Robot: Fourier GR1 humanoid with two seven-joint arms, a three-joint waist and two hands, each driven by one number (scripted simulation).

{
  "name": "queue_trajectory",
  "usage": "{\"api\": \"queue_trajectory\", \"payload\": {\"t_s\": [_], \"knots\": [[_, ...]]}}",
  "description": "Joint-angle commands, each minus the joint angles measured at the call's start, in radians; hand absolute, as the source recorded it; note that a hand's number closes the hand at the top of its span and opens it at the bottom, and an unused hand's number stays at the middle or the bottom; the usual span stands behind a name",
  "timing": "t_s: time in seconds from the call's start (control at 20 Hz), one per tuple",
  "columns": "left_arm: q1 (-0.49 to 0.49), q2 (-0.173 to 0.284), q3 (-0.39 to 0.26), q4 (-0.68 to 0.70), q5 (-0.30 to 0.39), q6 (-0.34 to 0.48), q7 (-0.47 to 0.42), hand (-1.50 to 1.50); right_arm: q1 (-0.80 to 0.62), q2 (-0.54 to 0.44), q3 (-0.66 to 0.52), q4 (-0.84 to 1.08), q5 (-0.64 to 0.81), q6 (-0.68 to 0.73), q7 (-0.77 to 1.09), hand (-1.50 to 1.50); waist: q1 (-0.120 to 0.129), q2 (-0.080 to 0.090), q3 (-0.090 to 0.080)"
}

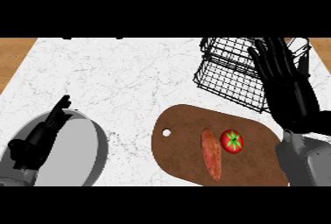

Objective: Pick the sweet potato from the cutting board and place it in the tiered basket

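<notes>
Both hands open: right hand [284, 74] over tiered basket [226, 74], left hand [39, 135] resting

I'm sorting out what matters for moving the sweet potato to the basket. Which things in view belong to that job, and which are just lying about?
Belonging to the job:
long orange sweet potato
brown oval wooden cutting board
black wire tiered basket
right hand

Lying about:
red tomato with green stem
left hand, resting

— Where does the single head view look from?
— From above, steeply down at the counter [116, 74] (forearms enter from the lower edge), fairly near.
— Any second view?
— None.
</notes>
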Motion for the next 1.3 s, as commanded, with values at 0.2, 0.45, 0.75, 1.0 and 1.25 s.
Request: {"api": "queue_trajectory", "payload": {"t_s": [0.2, 0.45, 0.75, 1.0, 1.25], "knots": [[-0.104, -0.105, -0.043, -0.03, -0.004, -0.001, 0.033, 0.0, -0.029, 0.168, 0.206, 0.185, 0.258, -0.291, 0.195, -1.5, 0.007, 0.029, -0.023], [-0.062, -0.151, -0.082, -0.017, 0.028, -0.049, 0.021, 0.0, 0.048, 0.235, 0.29, 0.291, 0.334, -0.491, 0.178, -1.5, 0.009, 0.029, -0.019], [-0.085, -0.2, -0.078, 0.028, -0.005, -0.009, 0.014, 0.0, -0.051, 0.191, 0.443, 0.201, 0.577, -0.592, 0.312, -1.5, -0.019, 0.016, -0.021], [-0.08, -0.145, -0.051, 0.009, 0.03, -0.025, 0.06, 0.0, -0.146, -0.035, 0.485, 0.192, 0.696, -0.387, 0.612, -1.5, -0.049, 0.002, -0.029], [-0.053, -0.145, -0.064, -0.024, 0.031, -0.022, 0.037, 0.0, -0.233, -0.163, 0.588, 0.191, 0.717, -0.082, 0.861, -1.5, -0.04, -0.007, -0.034]]}}
